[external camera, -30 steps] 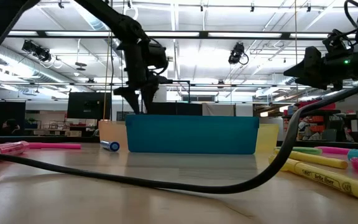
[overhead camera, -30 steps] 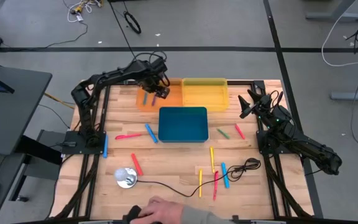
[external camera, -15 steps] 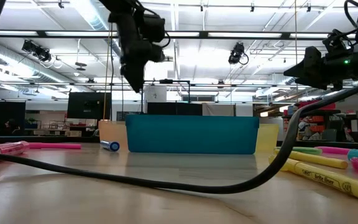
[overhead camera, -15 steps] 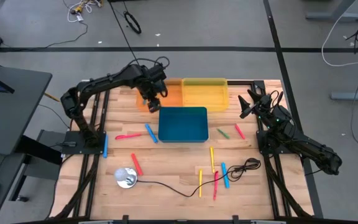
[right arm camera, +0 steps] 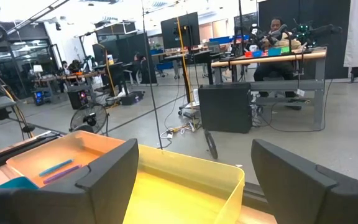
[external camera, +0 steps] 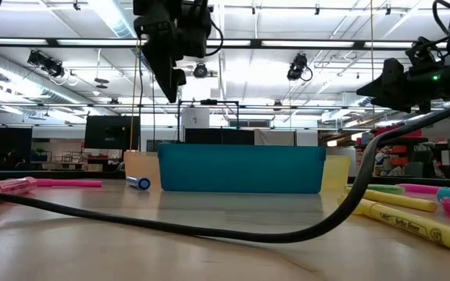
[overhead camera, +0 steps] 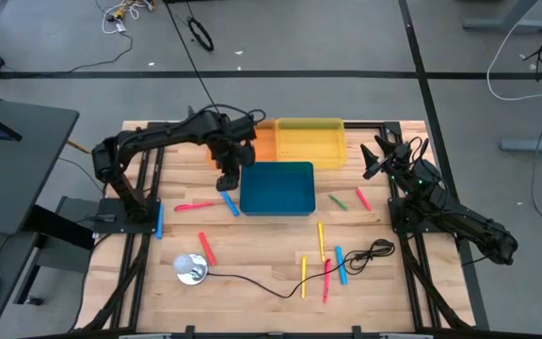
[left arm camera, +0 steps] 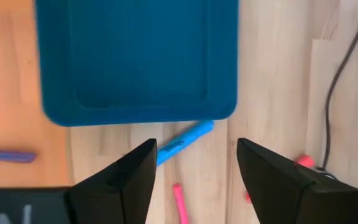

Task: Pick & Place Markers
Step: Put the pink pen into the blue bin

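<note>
Several markers lie flat on the wooden table: a blue one (overhead camera: 229, 201) and a pink one (overhead camera: 193, 205) left of the blue tray (overhead camera: 294, 203), and green (overhead camera: 338, 201), red (overhead camera: 362, 198) and yellow (overhead camera: 321, 240) ones to its right. My left gripper (overhead camera: 227, 179) hangs open and high over the blue tray's left edge, pointing steeply down, with nothing between its fingers (left arm camera: 194, 171). Below it in the wrist view lie the blue marker (left arm camera: 185, 142) and the pink one (left arm camera: 180, 205). My right gripper (overhead camera: 373, 162) waits open at the table's right side, pointing level.
At the far side stand an orange tray (overhead camera: 263, 149) holding a blue marker (right arm camera: 55, 167) and a purple one (right arm camera: 61, 175), and a yellow tray (overhead camera: 310, 141). A black cable (overhead camera: 365, 254) runs from a round silver object (overhead camera: 193, 268) across the near part, among more markers.
My left gripper has risen and gone from above the orange tray toward the table's near edge, ending over the blue tray's left edge. It has rolled about its own axis on the way. A person's hand at the near edge has left the view.
</note>
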`<state>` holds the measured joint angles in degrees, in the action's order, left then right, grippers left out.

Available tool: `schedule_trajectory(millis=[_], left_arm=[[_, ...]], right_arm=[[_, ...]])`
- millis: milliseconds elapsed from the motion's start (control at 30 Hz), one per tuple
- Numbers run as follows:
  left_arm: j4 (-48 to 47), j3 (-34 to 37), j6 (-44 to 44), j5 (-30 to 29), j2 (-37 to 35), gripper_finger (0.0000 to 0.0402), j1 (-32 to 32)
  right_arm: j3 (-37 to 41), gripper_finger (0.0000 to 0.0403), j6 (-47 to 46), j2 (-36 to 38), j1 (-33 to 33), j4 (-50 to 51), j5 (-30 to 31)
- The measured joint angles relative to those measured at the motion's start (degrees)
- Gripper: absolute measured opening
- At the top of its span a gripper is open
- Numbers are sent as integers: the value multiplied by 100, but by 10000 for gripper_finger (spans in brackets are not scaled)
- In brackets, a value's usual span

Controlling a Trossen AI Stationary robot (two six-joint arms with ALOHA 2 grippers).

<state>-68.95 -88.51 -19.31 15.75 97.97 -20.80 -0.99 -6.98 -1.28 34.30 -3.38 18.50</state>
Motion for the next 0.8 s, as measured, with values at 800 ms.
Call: schedule_trajectory(millis=[800], left_arm=[[160, 1473, -234, -46, -1130, 273, -195]], right_arm=[[0, 314, 1, 1, -2, 0, -2]])
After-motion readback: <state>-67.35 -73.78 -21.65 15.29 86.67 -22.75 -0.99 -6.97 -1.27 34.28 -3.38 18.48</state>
